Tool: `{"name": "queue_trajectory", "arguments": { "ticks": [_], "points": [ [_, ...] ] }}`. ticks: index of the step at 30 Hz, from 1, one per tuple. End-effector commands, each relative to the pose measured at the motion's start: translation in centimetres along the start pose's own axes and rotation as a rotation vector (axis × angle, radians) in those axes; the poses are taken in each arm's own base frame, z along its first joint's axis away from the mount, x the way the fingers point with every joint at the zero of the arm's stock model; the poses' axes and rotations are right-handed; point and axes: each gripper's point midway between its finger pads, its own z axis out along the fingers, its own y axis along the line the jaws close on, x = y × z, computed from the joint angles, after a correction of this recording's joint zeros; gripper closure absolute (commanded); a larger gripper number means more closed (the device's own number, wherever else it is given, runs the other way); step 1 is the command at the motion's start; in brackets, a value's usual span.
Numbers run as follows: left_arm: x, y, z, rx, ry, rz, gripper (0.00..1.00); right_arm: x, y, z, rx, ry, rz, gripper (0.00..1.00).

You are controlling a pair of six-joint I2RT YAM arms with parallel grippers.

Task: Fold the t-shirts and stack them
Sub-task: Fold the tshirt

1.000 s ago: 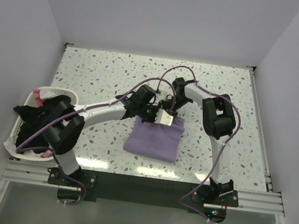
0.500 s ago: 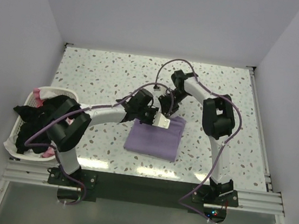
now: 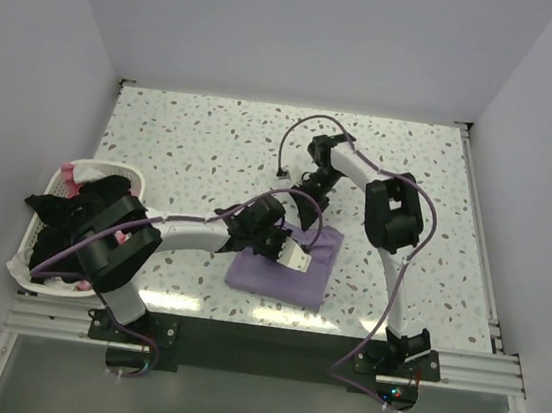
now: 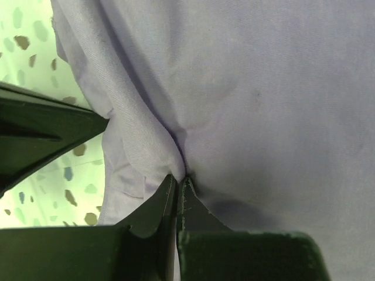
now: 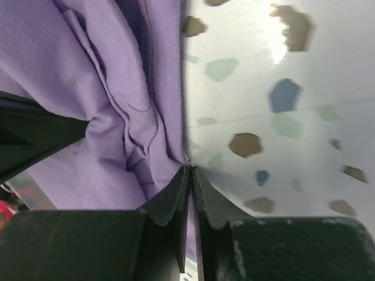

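t-shirt (image 3: 280,273): plain lilac | table (image 3: 184,135): white, multicoloured speckles | basket (image 3: 57,183): white

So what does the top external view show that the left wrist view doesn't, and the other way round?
Only the top external view: the white plastic laundry basket at the table's left edge, with black cloth and a bit of pink cloth in it, the right arm, and the whole outline of the folded lilac-purple t-shirt. Only the left wrist view: a close-up of the left gripper, its jaws pinched shut on a bunched fold of that shirt. Both: the lilac cloth and the speckled white table.
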Motion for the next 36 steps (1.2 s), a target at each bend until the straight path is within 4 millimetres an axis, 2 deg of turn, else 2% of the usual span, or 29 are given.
{"name": "queue_trajectory", "arguments": {
  "ticks": [1,5,8,14,25,27,31,36],
  "points": [
    [-0.7,-1.7,-0.8,-0.014,0.024,-0.045,1.0,2.1,1.5,2.4,-0.059,0.127,-0.083,0.89],
    [-1.3,-3.0,-1.5,-0.015,0.03,-0.053,1.0,2.5,2.0,3.4,-0.089,0.135,-0.075,0.9],
    [-1.9,-1.8,-2.4,-0.069,0.024,-0.054,1.0,2.7,2.3,3.8,-0.113,0.132,-0.065,0.9],
    [-5.1,2.1,-4.2,-0.168,-0.043,-0.028,1.0,2.7,2.9,4.0,-0.143,0.114,-0.056,0.91],
    [-7.2,6.1,-5.1,-0.276,-0.077,0.049,1.0,3.3,3.0,4.5,-0.151,0.122,-0.055,0.93],
    [-6.9,6.3,-4.9,-0.276,-0.068,0.053,1.0,3.3,3.1,4.6,-0.157,0.122,-0.056,0.93],
    [-6.3,8.1,-5.1,-0.337,-0.076,0.047,1.0,3.3,3.0,4.5,-0.158,0.12,-0.059,0.93],
    [-5.5,8.8,-4.8,-0.36,-0.071,0.056,1.0,3.2,3.1,4.4,-0.155,0.121,-0.067,0.93]
  ]
}}
